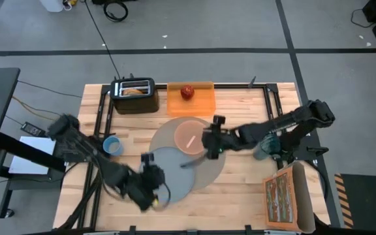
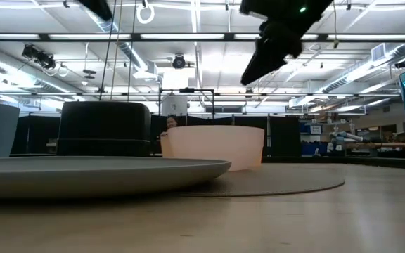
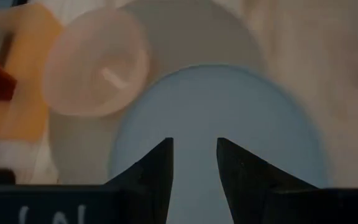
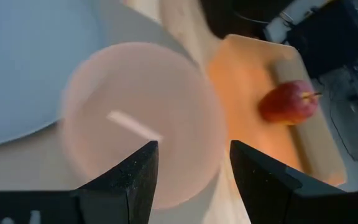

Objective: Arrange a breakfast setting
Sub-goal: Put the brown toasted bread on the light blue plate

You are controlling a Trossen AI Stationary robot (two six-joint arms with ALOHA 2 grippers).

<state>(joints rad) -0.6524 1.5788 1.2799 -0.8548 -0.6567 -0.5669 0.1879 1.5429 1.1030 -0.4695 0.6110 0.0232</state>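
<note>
A large round grey mat lies on the table's middle. A translucent pink bowl stands on its far part, and a bare blue-grey plate lies on its near left part. My left gripper is open above the plate's near left edge. My right gripper is open and empty above the bowl, clear of it in the low view. A red apple lies on an orange board. A small blue cup stands to the left. A tan bagel sits in the toaster. The spoon does not show.
A black toaster stands at the far edge, left of the orange board. A teal glass stands under my right arm. A printed box lies at the near right corner. Bare wood shows at the near middle and the far right.
</note>
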